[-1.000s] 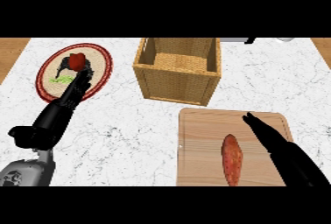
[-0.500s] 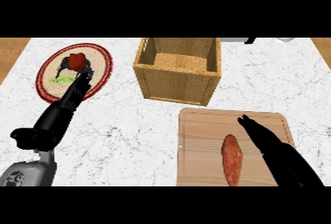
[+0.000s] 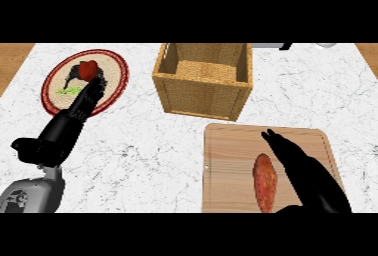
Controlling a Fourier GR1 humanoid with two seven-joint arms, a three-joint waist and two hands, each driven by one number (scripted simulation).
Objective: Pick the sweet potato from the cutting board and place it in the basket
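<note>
Sweet potato (image 3: 265, 182) lying lengthwise on the cutting board (image 3: 229, 150); right hand (image 3: 299, 167), fingers straight, just beside it. Fingers should be curled round its middle before lifting toward the basket (image 3: 203, 97).

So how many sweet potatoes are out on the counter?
1. The sweet potato lies on the cutting board, beside the right robot hand. The basket looks empty, though its near inside wall is hidden.

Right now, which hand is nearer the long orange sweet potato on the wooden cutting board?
Right. The right hand lies beside the sweet potato; the left hand is far off, over the plate.
</note>
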